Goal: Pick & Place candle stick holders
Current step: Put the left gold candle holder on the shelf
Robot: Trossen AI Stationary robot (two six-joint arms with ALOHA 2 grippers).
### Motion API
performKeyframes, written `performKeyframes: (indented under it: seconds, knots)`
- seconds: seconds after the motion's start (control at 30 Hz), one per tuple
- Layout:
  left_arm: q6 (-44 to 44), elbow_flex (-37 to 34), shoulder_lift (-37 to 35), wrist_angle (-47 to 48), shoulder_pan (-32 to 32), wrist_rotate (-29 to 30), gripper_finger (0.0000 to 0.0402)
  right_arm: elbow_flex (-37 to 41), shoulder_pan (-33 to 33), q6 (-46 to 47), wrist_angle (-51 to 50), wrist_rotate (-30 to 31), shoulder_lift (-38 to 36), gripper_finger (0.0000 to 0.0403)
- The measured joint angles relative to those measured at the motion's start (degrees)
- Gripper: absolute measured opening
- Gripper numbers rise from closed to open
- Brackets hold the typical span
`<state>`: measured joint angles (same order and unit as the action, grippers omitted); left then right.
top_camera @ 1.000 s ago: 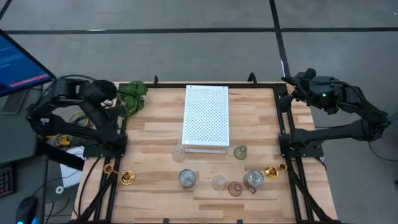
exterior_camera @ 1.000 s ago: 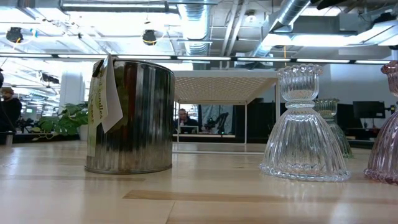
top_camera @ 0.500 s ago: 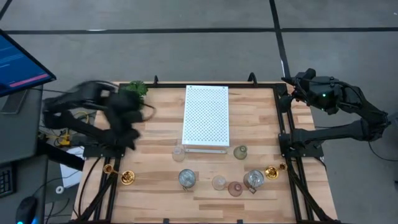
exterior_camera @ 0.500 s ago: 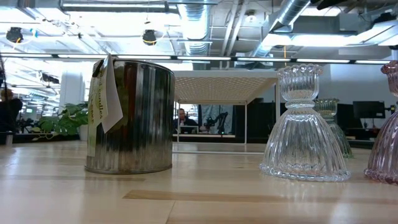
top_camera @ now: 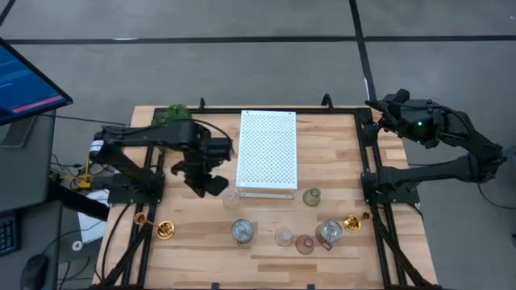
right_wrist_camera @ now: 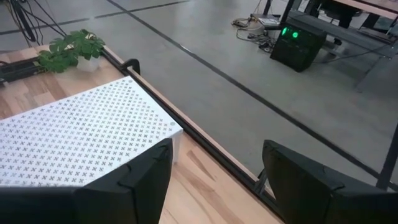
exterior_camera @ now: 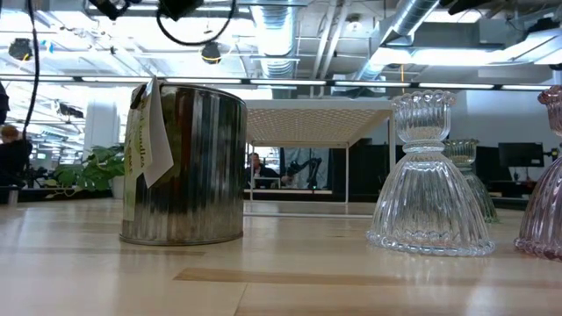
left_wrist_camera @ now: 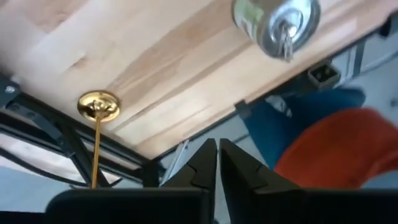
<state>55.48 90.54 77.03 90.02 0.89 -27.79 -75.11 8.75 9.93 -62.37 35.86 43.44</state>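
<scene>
My left gripper hangs shut and empty above the table, left of the white dotted board; its shut fingers show in its wrist view. A gold stick holder stands on its round base near the left front edge and shows in the left wrist view. A second gold one stands at the right. Squat cups stand in front of the board: silvery, clear, pinkish, silvery, greenish, clear. My right gripper is open and empty, parked at the far right corner.
A leafy green plant sits at the far left corner. The low view shows a silvery tin with a paper tag, a ribbed clear glass holder and a pinkish one close up. Bare wood lies left of the board.
My left arm has swung out from its parked place at the table's left edge, toward the right and the near edge, and now reaches over the table beside the white board. Nothing on the table has moved.
</scene>
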Motion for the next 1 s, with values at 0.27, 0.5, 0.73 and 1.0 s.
performKeyframes:
  seconds: [0.27, 0.5, 0.73, 1.0]
  knots:
    - [10.10, 0.07, -7.66, 0.05, 3.19, 0.72, 0.0067, 0.00, 0.00, 0.02, -1.55, -0.05, 0.00, 0.0240]
    - [13.77, -5.90, -8.74, 0.07, 5.97, -2.13, 0.0142, 0.00, 0.00, 0.01, -1.54, -0.06, 0.00, 0.0240]
    - [11.18, -15.38, -8.42, -0.04, 5.94, -4.12, 0.0173, 0.00, 0.00, 0.02, -1.53, -0.07, 0.00, 0.0240]
    - [6.68, -23.06, -8.65, 0.07, 5.81, -5.13, 0.0155, 0.00, 0.00, 0.00, -1.48, -0.07, 0.00, 0.0240]
